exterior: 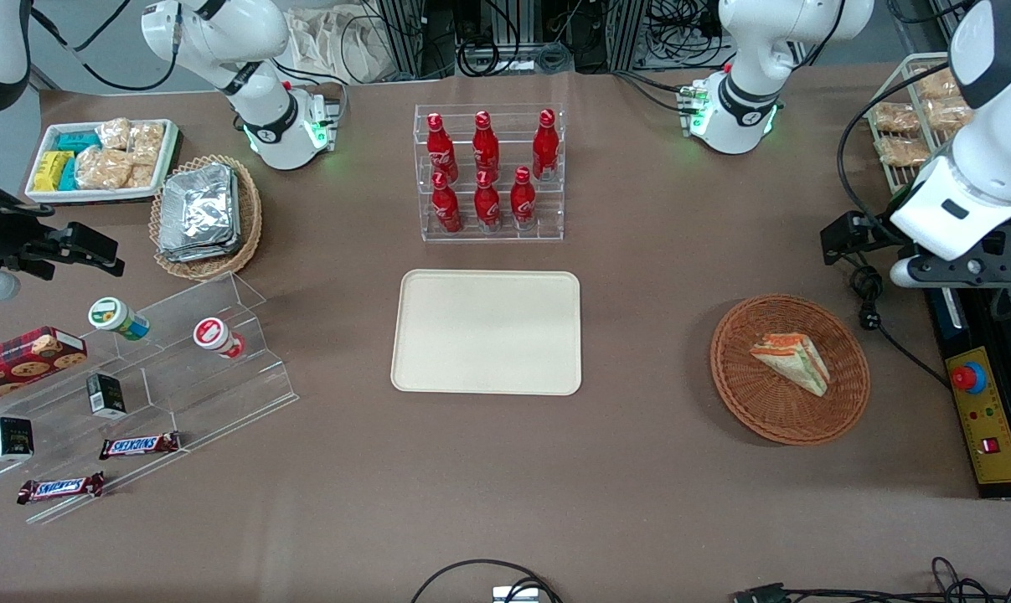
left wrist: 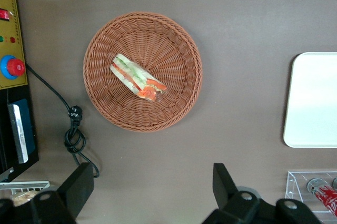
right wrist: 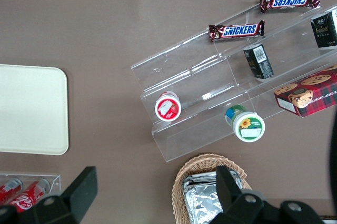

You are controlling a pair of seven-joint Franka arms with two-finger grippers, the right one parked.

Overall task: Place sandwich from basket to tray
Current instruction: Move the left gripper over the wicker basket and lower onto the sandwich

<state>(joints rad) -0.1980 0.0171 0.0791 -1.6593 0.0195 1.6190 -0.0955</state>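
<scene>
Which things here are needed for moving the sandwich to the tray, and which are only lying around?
Needed: sandwich, lying in the basket; empty tray; gripper, open, high above the table beside the basket.

Only lying around: bottle rack, foil packets, Snickers bars, cookie box.

Claw (left wrist: 150, 192) fingertips only — the rest off-frame; tray (left wrist: 313, 100) and red bottle (left wrist: 326, 195) cut by the edge.

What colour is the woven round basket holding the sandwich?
The round woven wicker basket is reddish-brown, clearest in the left wrist view, with the open pincer nearby.
</scene>
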